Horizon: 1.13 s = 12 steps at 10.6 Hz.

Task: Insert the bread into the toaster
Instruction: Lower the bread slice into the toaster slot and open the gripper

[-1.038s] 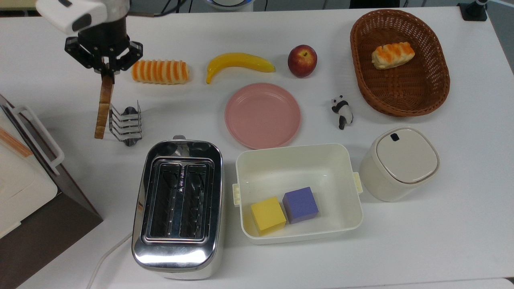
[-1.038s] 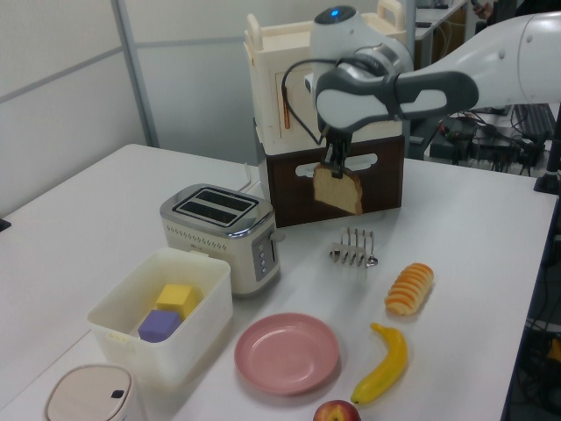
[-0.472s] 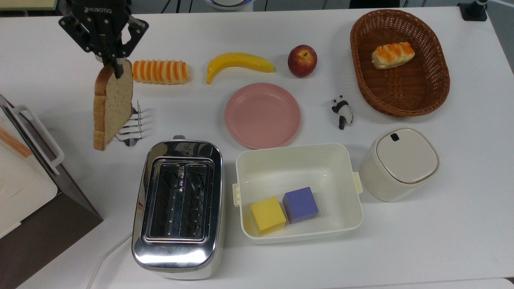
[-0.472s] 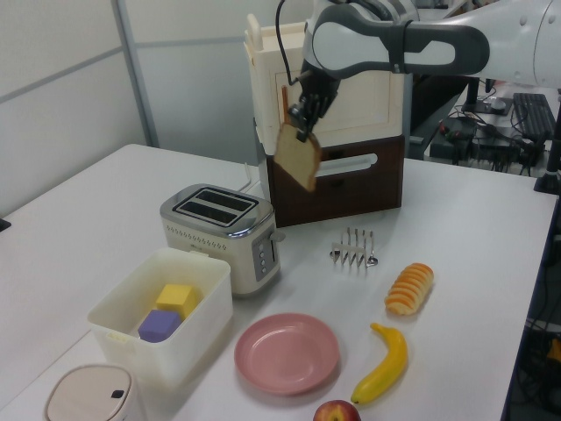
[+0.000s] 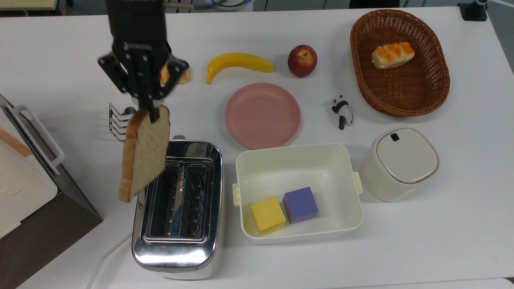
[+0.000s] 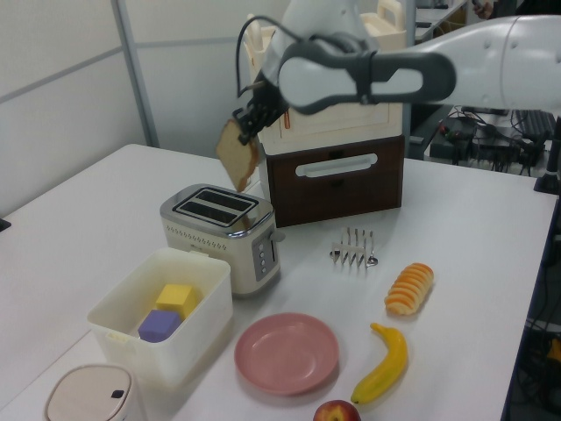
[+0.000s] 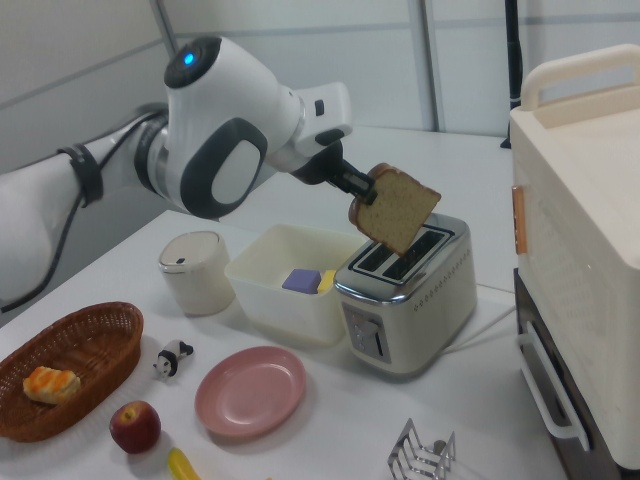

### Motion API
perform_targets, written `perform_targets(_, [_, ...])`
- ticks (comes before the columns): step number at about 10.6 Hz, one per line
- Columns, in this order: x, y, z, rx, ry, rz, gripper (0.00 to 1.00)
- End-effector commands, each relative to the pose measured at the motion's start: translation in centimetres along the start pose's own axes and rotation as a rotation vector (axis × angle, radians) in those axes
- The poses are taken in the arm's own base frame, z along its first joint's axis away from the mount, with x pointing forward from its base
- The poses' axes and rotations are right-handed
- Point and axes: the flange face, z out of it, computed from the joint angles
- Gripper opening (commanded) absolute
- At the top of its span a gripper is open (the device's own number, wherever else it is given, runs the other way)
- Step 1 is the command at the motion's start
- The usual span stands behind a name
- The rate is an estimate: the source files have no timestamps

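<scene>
The tool [image 5: 153,107] is clamped on the top crust of the bread [image 5: 145,152], so the slice hangs free below it in the air, tilted rather than plumb, over the toaster [image 5: 178,208] and not touching it. In the right view the slice's lower edge sits just above the slots (both look empty), which suggests it is being lined up for lowering. I judge the tilt must be squared to a slot first, or the crust may catch the chrome rim.
</scene>
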Motion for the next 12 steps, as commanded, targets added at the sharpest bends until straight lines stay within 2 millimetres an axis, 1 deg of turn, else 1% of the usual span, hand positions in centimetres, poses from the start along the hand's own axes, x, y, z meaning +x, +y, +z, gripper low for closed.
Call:
perform_targets(1, [-0.8, -1.7, 3.6, -0.016, 0.005, -0.008, 0.08])
perform_targets(3, [-1.4, -1.8, 4.9, -0.041, -0.014, -0.039, 0.08])
perform_targets(5, [-1.5, -1.7, 5.1, -0.045, -0.023, -0.05, 0.09])
perform_targets(6, [-1.6, -1.7, 5.3, -0.045, -0.026, -0.05, 0.15])
perform_targets(7, [-1.7, -1.6, 5.4, -0.044, -0.029, -0.042, 0.59])
perform_targets(8, [-1.9, -1.6, 6.0, -0.047, -0.036, -0.041, 1.0])
perform_targets(9, [-2.0, -1.6, 6.3, -0.047, -0.039, -0.036, 1.0])
perform_targets(12, [-1.6, -1.6, 5.3, -0.046, -0.03, -0.006, 1.0])
